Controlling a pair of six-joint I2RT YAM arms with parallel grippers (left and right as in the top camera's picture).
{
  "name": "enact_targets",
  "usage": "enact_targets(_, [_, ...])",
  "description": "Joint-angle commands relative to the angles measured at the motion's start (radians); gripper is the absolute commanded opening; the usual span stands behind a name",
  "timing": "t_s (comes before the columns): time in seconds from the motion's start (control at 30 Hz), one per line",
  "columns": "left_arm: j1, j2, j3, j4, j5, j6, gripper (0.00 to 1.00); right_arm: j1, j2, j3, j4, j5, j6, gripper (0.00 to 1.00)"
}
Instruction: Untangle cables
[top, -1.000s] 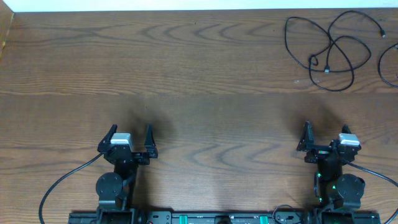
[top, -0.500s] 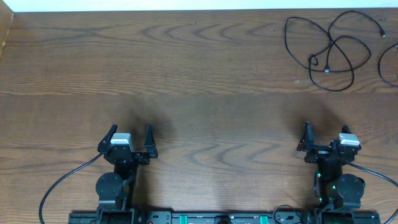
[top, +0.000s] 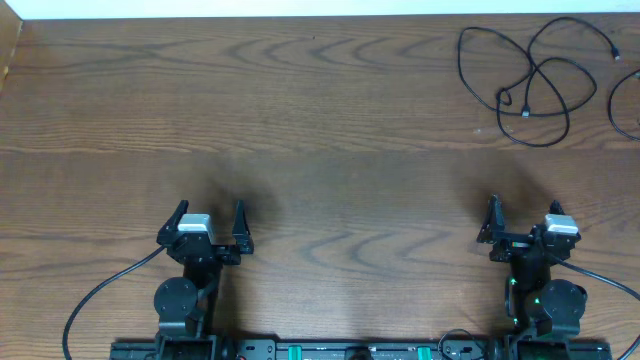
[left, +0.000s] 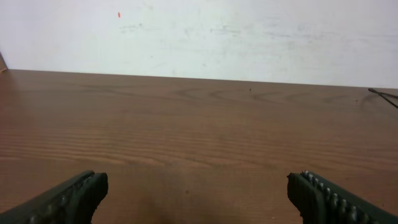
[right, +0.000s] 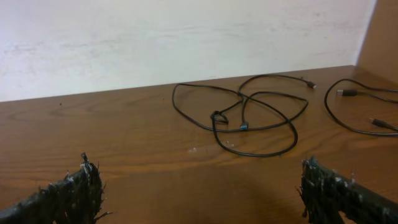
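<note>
A thin black cable (top: 528, 80) lies in crossed loops at the far right of the wooden table; it also shows in the right wrist view (right: 249, 118), with a small plug near the crossing. A second black cable (top: 622, 105) curves at the right edge, and in the right wrist view (right: 360, 112) it shows plug ends. My left gripper (top: 210, 228) is open and empty near the front left, far from the cables. My right gripper (top: 520, 225) is open and empty near the front right, well short of the loops. No white cable is in view.
The wooden table (top: 300, 130) ends at a white wall along the far edge (left: 199, 78). A thicker black arm wire (top: 100, 290) runs from the left gripper's wrist camera at the front.
</note>
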Motion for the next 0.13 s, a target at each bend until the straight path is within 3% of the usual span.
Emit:
enact_targets(0.0, [0.000, -0.006, -0.014, -0.041, 0.002, 0.017, 0.98, 0.007, -0.006, -0.002, -0.003, 0.011, 0.012, 0.99])
enact_targets(0.1, [0.000, -0.006, -0.014, -0.041, 0.002, 0.017, 0.98, 0.007, -0.006, -0.002, -0.003, 0.011, 0.012, 0.99])
